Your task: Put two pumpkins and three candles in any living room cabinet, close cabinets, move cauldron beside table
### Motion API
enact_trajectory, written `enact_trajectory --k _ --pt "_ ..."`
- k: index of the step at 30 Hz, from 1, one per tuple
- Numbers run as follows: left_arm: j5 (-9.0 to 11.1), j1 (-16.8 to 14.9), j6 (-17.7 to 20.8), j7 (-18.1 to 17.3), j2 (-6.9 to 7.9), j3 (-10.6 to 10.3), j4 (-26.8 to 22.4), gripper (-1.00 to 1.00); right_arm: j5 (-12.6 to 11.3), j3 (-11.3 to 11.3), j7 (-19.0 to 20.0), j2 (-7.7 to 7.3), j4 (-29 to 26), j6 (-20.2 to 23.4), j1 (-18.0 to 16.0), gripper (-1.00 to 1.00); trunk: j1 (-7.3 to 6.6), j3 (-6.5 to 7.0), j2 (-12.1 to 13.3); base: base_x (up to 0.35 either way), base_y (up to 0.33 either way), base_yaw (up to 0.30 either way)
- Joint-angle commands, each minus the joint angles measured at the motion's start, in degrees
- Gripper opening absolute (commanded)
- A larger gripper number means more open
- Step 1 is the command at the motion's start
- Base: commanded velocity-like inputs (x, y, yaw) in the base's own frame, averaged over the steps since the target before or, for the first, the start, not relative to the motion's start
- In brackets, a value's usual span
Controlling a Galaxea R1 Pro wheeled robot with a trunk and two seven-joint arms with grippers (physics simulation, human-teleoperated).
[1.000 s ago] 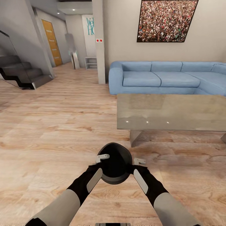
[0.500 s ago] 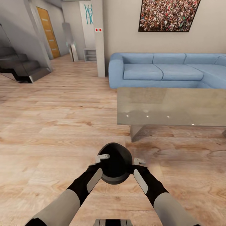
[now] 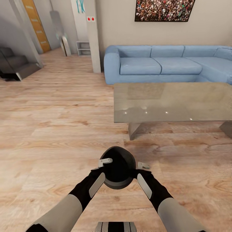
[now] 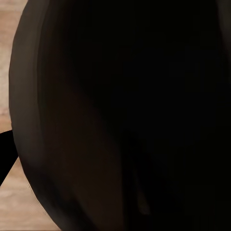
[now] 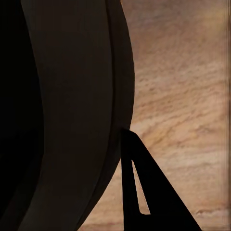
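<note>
Carrying: the cauldron point(image 3: 118, 167) is held between the left gripper point(image 3: 105, 162) and the right gripper point(image 3: 143, 166), pressed from both flanks and lifted clear of the wooden floor point(image 3: 54, 135).
Cauldron: a round black pot with its wide mouth turned toward the camera in the head view; its dark wall is seen right up against the left wrist camera point(image 4: 125, 115) and along one side of the right wrist view point(image 5: 62, 115).
Left gripper: its pale finger lies against the pot's upper flank; whether the jaws are parted or closed cannot be told.
Right gripper: one dark finger point(image 5: 139, 192) is seen just beside the pot's curved wall; the jaw setting cannot be told here either.
Grasp type: judged to be a two-arm squeeze on the body, not a pinch on the rim.
Table: the glass-topped coffee table point(image 3: 174, 101) stands ahead of the grippers and off toward the right one, near but apart from the pot.
Sofa: a blue sofa point(image 3: 161, 66) is set beyond the table, well away from the grippers.
Step in hand: the cauldron is being brought to the table; this is judged the closing part of the task.
Next move: the gap to the table's near corner is to be closed, the pot lowered to the floor just beside the table leg point(image 3: 135, 130), and both arms drawn apart.
Risk: an uneven squeeze could let the pot slip.
</note>
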Motion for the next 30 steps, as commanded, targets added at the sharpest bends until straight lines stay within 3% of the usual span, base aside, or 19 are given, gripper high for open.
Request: enact_trajectory --k 1,8,30 --pt "0.8 0.0 -0.1 0.3 0.00 -0.3 -0.1 -1.00 -2.0 0.4 -0.3 0.00 -0.4 -0.3 -0.1 -1.00 -0.02 -0.04 0.0 0.000 0.000 -0.165" --pt "0.8 0.0 -0.1 0.3 0.00 -0.3 -0.1 -1.00 -2.0 0.4 -0.3 0.00 -0.4 -0.3 -0.1 -1.00 -0.02 -0.04 0.0 0.047 -0.017 -0.035" --pt "0.8 0.0 -0.1 0.3 0.00 -0.3 -0.1 -1.00 -2.0 0.4 -0.3 0.00 -0.3 -0.3 -0.1 -1.00 -0.02 -0.04 0.0 0.250 -0.185 0.000"
